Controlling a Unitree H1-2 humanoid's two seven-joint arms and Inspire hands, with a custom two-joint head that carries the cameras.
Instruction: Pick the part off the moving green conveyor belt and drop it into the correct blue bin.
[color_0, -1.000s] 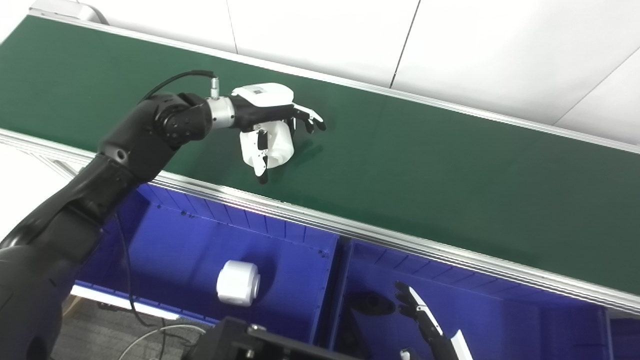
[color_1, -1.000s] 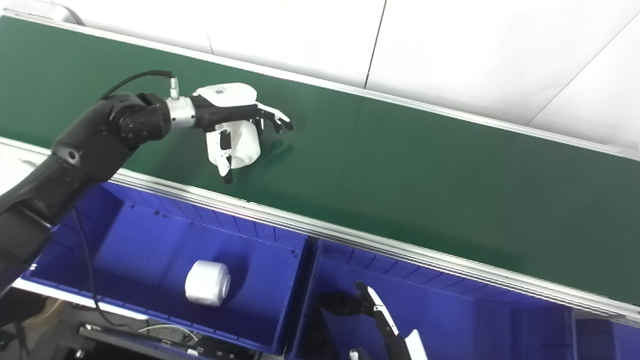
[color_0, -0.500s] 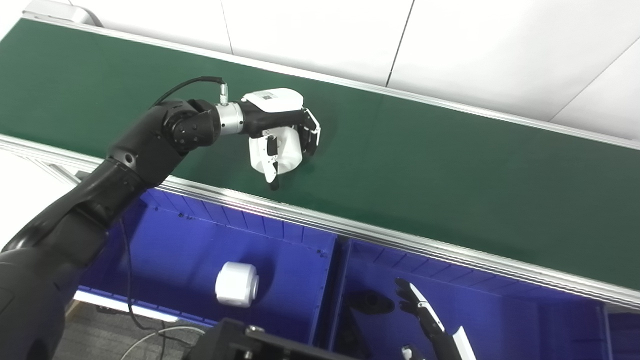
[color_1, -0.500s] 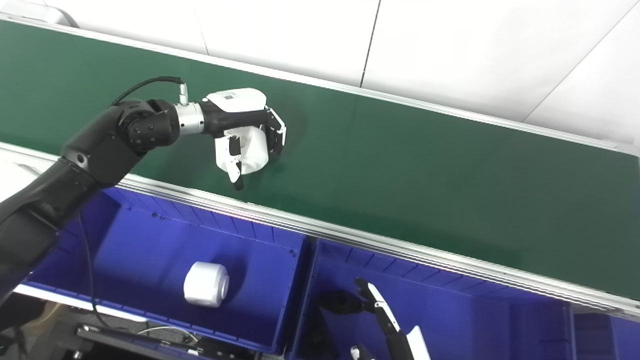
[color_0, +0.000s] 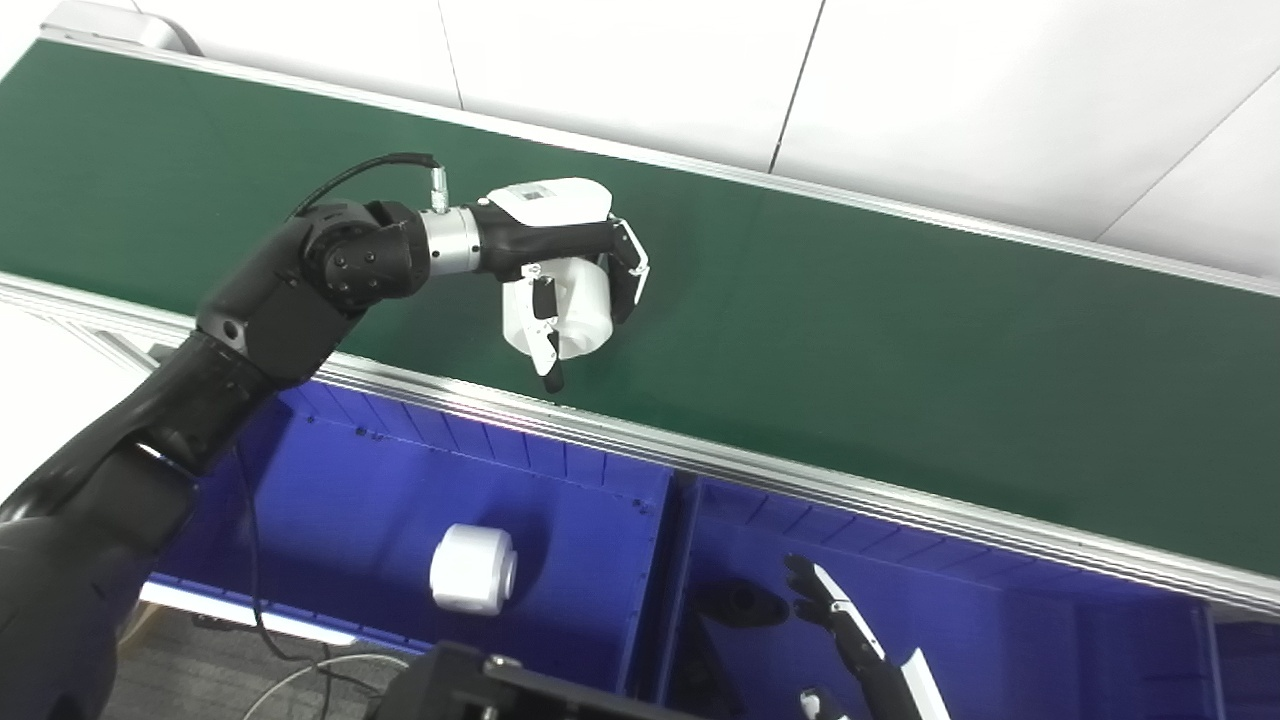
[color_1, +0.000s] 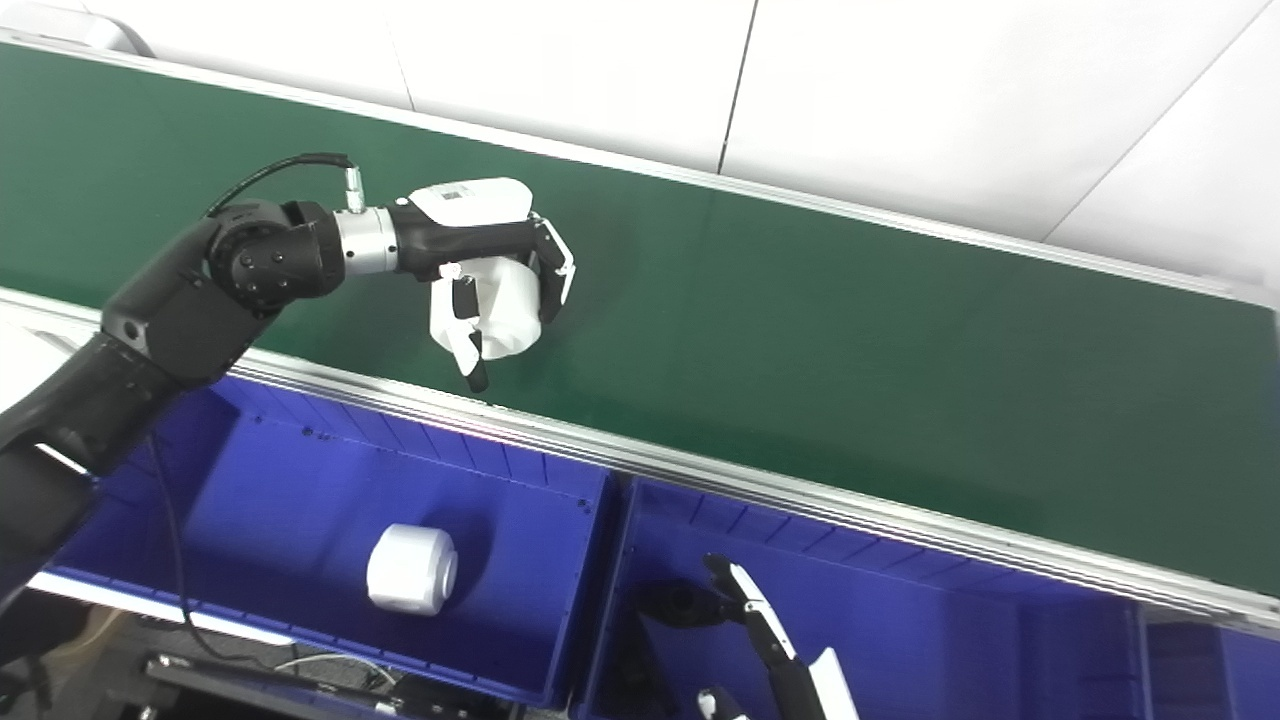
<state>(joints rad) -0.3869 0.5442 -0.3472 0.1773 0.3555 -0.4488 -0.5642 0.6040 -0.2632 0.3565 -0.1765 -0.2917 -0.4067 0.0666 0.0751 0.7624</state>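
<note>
So that it can leave the belt, the part sits wrapped in the left hand near the front edge — right hand waits, fingers spread, empty.

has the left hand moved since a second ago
Yes. The left hand, its fingers now curled around the white part, has shifted rightward along the green belt and nearer its silver front rail.

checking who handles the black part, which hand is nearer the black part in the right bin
Right. The right hand hangs just beside the black part in the right blue bin; the left hand is up over the green conveyor belt, shut on a white cylinder.
</note>
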